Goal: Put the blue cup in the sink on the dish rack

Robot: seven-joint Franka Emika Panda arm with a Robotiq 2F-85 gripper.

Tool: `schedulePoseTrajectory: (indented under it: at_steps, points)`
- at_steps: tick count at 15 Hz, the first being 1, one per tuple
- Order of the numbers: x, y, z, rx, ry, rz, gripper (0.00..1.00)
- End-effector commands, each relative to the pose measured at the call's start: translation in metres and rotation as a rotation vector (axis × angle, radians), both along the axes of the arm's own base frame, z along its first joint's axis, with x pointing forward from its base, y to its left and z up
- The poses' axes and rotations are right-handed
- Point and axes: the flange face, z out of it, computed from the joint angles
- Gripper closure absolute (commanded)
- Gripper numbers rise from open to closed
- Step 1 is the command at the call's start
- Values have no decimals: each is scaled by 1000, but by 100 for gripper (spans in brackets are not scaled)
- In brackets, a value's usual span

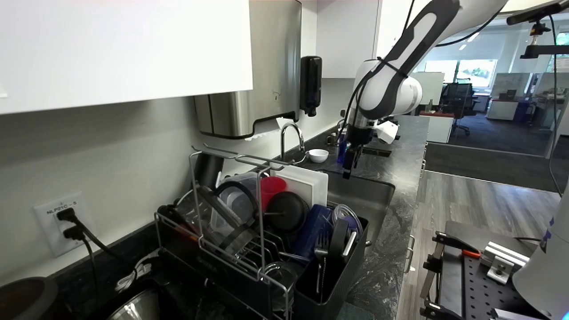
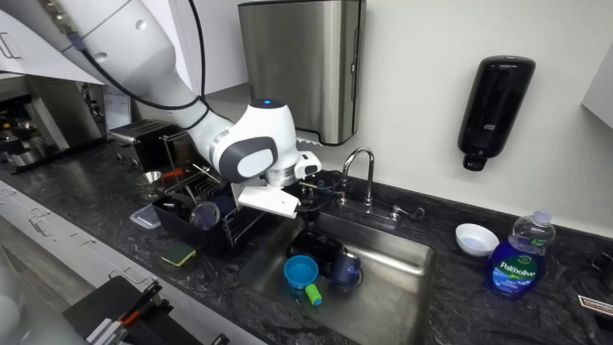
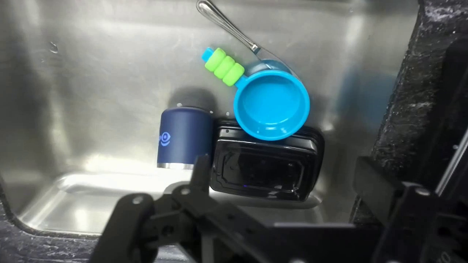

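Pincer [image 3: 284,173]: spread wide, nothing held, above the sink [image 2: 383,306]. In the wrist view it is centred over the black box [image 3: 268,168], off to one side of the blue cup [image 3: 185,137]; one fingertip [image 3: 201,175] overlaps the cup's edge there. Clearance below is at least several centimetres. Risk 1: a straight descent would probably land that fingertip on the cup, or close on the box instead.

Cup: in the sink, apparently on its side, steel band toward the faucet [image 2: 370,184], just beside the box; contact cannot be told. Risk 2: with little room for a finger between them, the box may be dragged along, or the curved wall may roll out of the grip.

The light-blue pot [image 3: 271,104] overlaps the box in the wrist view. A knock to the box could tip the pot onto the knife [image 3: 226,25].

Faucet stands near the arm [image 2: 143,57]. Risk 3: a careless lift might strike it.

Dish rack [image 1: 231,278]: crowded, with a red cup [image 1: 272,189] and a white board [image 1: 306,182]. Risk 4: without a free gap, a released cup may topple.
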Motion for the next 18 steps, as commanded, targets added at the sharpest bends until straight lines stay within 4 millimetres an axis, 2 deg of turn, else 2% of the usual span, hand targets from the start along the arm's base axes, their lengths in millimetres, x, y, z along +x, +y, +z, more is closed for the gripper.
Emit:
schedulePoseTrajectory:
  at_steps: [1, 3, 13, 15, 18]
  points:
    - [7, 3, -5, -4, 0, 2, 0]
    - [11, 6, -11, -4, 7, 4, 0]
    - [12, 4, -8, -4, -2, 0, 0]
    - [20, 6, -11, -4, 14, 28, 0]
    - [47, 13, -16, 11, -5, 75, 0]
